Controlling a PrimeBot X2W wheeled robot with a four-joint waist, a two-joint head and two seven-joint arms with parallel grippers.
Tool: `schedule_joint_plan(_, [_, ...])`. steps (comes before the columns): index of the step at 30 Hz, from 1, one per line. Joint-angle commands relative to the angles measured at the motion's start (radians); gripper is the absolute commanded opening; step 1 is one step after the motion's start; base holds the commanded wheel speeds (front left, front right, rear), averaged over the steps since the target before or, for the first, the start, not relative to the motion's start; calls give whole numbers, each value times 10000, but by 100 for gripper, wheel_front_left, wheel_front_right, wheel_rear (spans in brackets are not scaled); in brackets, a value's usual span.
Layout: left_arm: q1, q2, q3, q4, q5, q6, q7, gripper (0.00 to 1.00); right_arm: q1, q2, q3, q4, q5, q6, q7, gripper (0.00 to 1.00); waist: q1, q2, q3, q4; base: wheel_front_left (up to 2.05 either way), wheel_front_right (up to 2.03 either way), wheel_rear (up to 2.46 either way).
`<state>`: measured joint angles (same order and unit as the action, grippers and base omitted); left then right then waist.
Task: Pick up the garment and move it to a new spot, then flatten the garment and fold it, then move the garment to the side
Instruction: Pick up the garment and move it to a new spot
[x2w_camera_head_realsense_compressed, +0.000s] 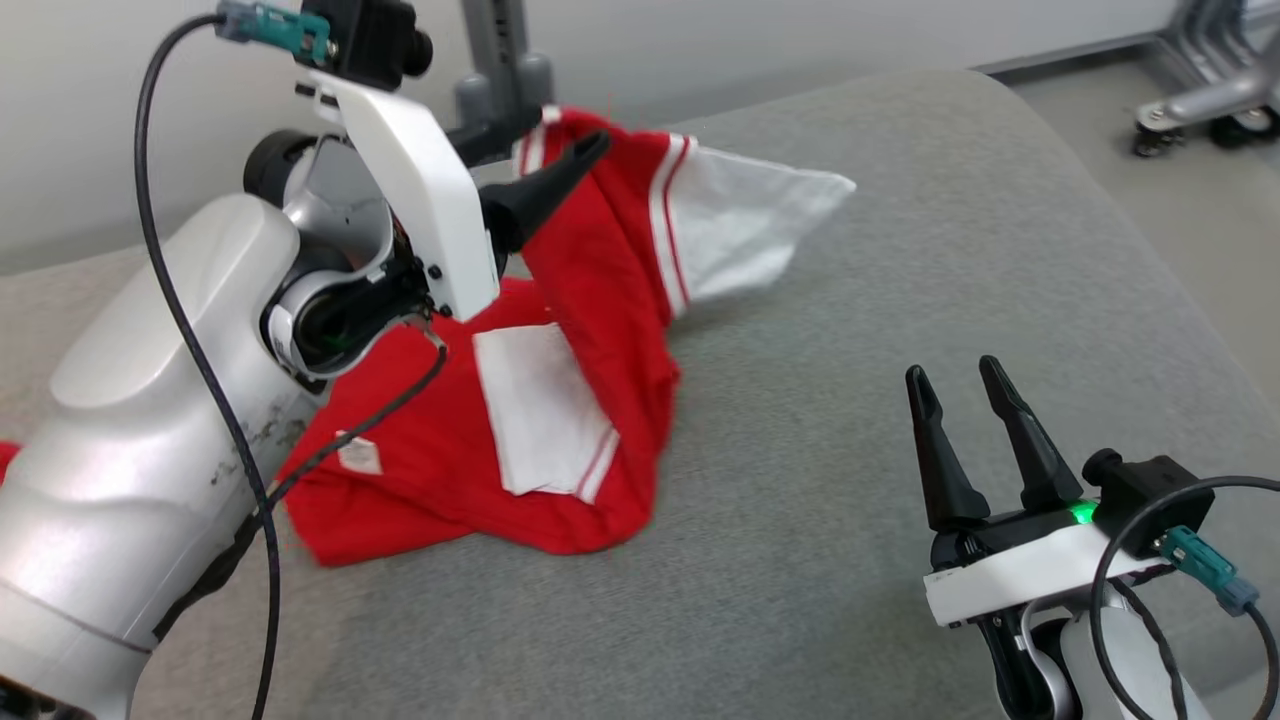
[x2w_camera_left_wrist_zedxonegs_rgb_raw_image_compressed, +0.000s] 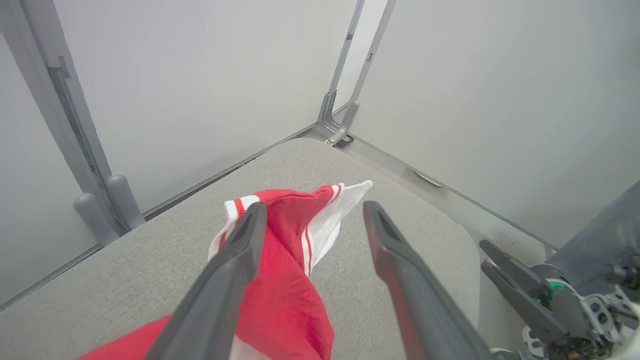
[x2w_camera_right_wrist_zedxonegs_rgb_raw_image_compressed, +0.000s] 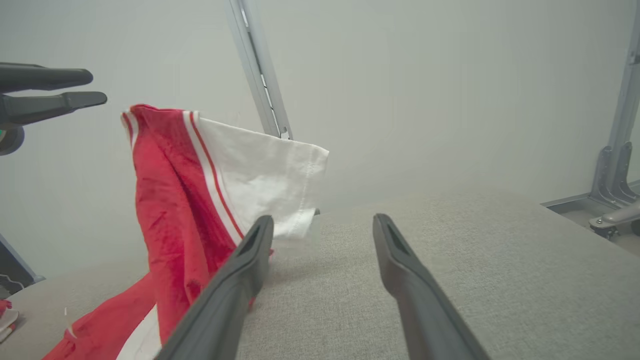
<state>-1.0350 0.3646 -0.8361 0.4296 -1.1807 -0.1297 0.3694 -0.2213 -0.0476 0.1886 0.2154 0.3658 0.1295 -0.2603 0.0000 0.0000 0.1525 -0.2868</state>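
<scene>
On the grey padded table (x2w_camera_head_realsense_compressed: 900, 250), metal post (x2w_camera_head_realsense_compressed: 500, 60) behind, the crumpled red-and-white garment (x2w_camera_head_realsense_compressed: 600, 300) peaks beside the left claw (x2w_camera_left_wrist_zedxonegs_rgb_raw_image_compressed: 312, 207), spread apart like the right claw (x2w_camera_head_realsense_compressed: 955, 375).

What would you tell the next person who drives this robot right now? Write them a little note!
Left gripper: open, up beside the raised top of the red and white garment, jaws not closed on it.
Right gripper: open, low on the right, apart from the garment.
Garment: crumpled on the grey padded surface, left of the middle, with one end raised in a peak.
Done: no flattening or folding yet. The pictures do not show whether this is its new spot.
Left: spread it flat, fold it, then move it to the side.
</scene>
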Motion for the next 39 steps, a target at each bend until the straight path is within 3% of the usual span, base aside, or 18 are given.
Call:
schedule_joint_plan(1, [127,56,-23,-93,-79,-14,52,100,61,-54,-26,51,-55,23,-64,100,0,0,-98,462,0,0,0])
schedule_joint_plan(9, [569,584,1,-947,-424,14,289,100,-44,-62,-64,103,-134,23,-62,100,0,0,-167,805,0,0,0])
schedule_joint_plan(16, [1224,1363,190,-1990,22,446,-419,100,154,-59,-208,80,-96,23,-62,100,0,0,-222,965,0,0,0])
schedule_joint_plan(27, [3330,2601,1100,-3247,1139,1812,-3461,100,427,-57,-588,-79,-451,23,-62,100,0,0,-297,1504,0,0,0])
schedule_joint_plan(35, [5320,2826,1598,-3359,1706,2598,-5861,100,665,-57,-701,-92,-682,23,-62,100,0,0,-516,1774,0,0,0])
schedule_joint_plan(39, [6364,2661,2151,-3340,2021,2921,-6301,100,741,-103,-719,-133,-762,23,-62,100,0,0,-609,1847,0,0,0])
